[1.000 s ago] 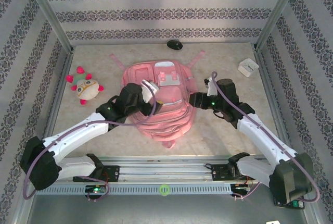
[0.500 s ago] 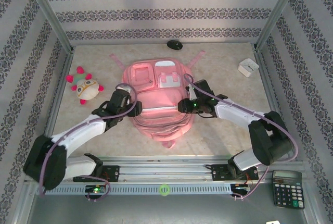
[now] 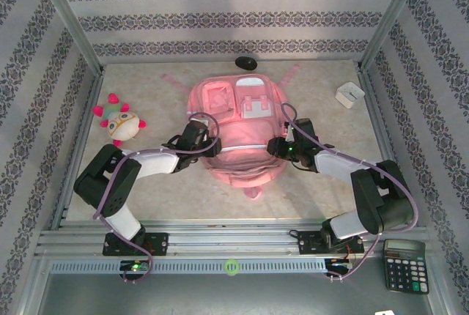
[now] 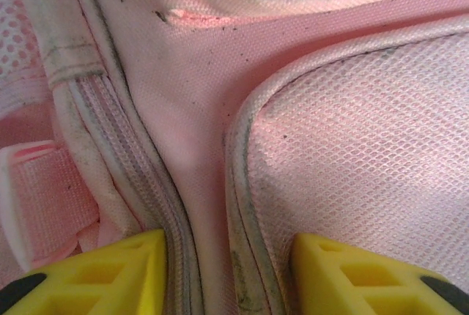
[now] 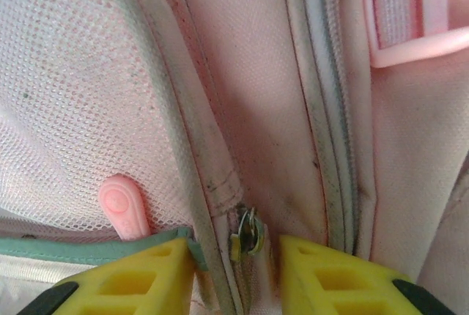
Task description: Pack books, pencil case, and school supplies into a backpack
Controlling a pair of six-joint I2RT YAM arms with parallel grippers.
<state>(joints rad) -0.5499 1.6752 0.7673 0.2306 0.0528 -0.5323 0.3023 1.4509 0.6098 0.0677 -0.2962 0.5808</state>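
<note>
Left arm: we note it folded hard, elbow out toward the left wall, forearm low over the table and running right to the backpack's (image 3: 238, 121) left flank. The left gripper (image 3: 205, 145) sits at that edge.

Right arm: much the same on the other side, elbow out to the right, forearm low and reaching left, with the right gripper (image 3: 278, 146) against the bag's right flank.

Backpack: it lies flat mid-table between the two grippers, front pockets up, straps trailing toward the far wall.

In the left wrist view, the yellow fingertips (image 4: 95, 275) stand partly apart and straddle a zip line and the piped edge of a mesh panel. The fabric runs up between them. We cannot tell whether they pinch it or only bracket it.

In the right wrist view, the fingers (image 5: 337, 278) are narrow, and a raised seam fold fills the gap and touches both. We read this as a grip on the backpack. A metal zip pull (image 5: 248, 234) hangs in that fold just ahead of the tips, and a pink rubber tab (image 5: 124, 209) lies on the mesh beside the left-hand finger.

A plush toy (image 3: 121, 124) sits to the left and a white box (image 3: 350, 95) at the far right, both well apart from the bag.
</note>
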